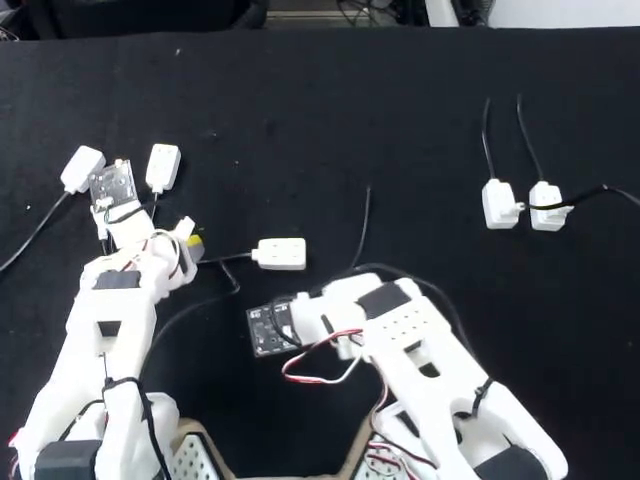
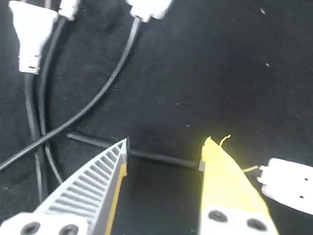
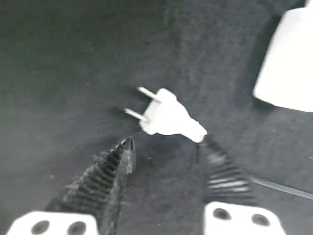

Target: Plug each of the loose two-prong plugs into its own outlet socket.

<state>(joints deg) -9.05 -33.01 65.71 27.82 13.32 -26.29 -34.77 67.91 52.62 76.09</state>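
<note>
Spread right fingers (image 3: 112, 169) frame a plug (image 3: 168, 117); the wrist view reveals its prongs (image 3: 147, 94).

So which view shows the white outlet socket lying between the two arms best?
The high view: the outlet socket lies whole on the black table. The left wrist view catches one end of it beside the left claw. The right wrist view has a cropped white block, possibly the same socket.

The left arm (image 1: 100, 330) and right arm (image 1: 420, 350) are white, with black motors and red-white cables. The left gripper (image 2: 164, 147) has one white ribbed finger and one yellow; the right gripper (image 3: 166, 144) has dark ones.
</note>
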